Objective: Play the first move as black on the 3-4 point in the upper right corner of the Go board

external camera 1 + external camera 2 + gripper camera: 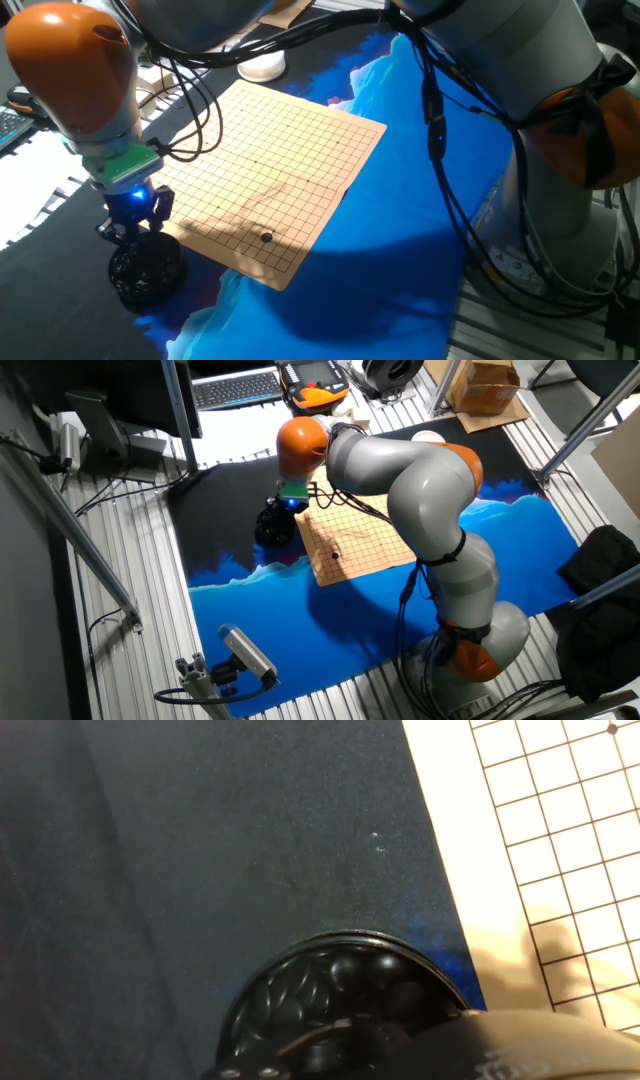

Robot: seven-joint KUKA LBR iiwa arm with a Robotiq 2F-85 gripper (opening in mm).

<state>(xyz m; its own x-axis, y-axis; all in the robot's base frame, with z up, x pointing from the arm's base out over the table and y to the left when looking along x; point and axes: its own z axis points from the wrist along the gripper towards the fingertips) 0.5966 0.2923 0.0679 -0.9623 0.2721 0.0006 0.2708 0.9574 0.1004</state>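
Note:
A small black stone (265, 237) lies on the wooden Go board (290, 150), near the board's corner closest to the camera; it also shows in the other fixed view (335, 555). My gripper (132, 232) hangs just above the round black bowl of stones (146, 272), left of the board, its fingers spread and empty. In the hand view the bowl (335, 985) with its glossy stones fills the bottom, and the board (560, 840) lies at the right. Blurred gripper parts cover the bottom edge there.
A white bowl (262, 68) stands beyond the board's far corner. A blue cloth (400, 230) covers the table to the right of the board, a black cloth (200, 850) lies under the bowl. Cables hang from the arm over the board.

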